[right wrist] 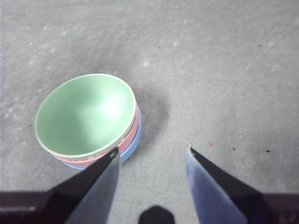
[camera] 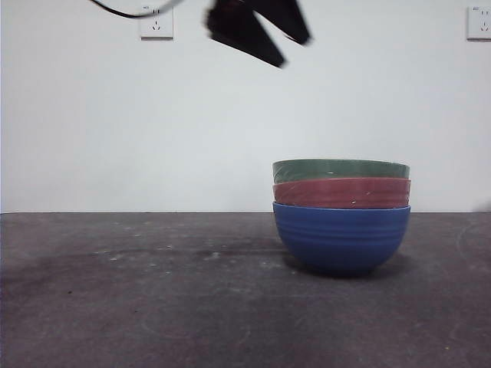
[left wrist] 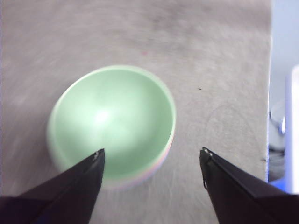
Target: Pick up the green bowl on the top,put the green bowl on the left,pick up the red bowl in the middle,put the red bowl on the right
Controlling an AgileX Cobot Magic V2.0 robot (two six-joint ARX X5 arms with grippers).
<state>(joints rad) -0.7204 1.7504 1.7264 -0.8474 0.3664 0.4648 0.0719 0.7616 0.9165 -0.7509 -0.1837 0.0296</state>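
Behind the dark, scuffed grey table (camera: 153, 291) runs a plain white wall (camera: 115, 123) carrying two white power sockets (camera: 156, 23), and on the tabletop stands a single stack of three round ribbed ceramic bowls. The glossy pale sage-green ceramic bowl (camera: 341, 169) sits on top, nested in the dusty red-pink ceramic bowl (camera: 341, 192), which in turn sits in a deep blue ceramic bowl (camera: 341, 238) resting on the table. Nothing has been lifted off yet, so the first step, taking the green bowl, looks to be the one in hand. The left gripper (left wrist: 152, 156) hovers well above the stack with its two black jaws spread wide and empty, the green bowl (left wrist: 112, 123) lying below and partly between them in its wrist view; the blurred dark gripper high in the front view is probably this one. The right gripper (right wrist: 152, 154) also hangs above the table with its jaws apart and holding nothing, the green bowl (right wrist: 86, 114) and the rims of the red bowl (right wrist: 132, 134) and blue bowl (right wrist: 131, 147) off to one side of it. Judging from this, the left gripper next needs to descend and straddle the green bowl's rim, then close on it alone so the red bowl beneath is not dragged up too.
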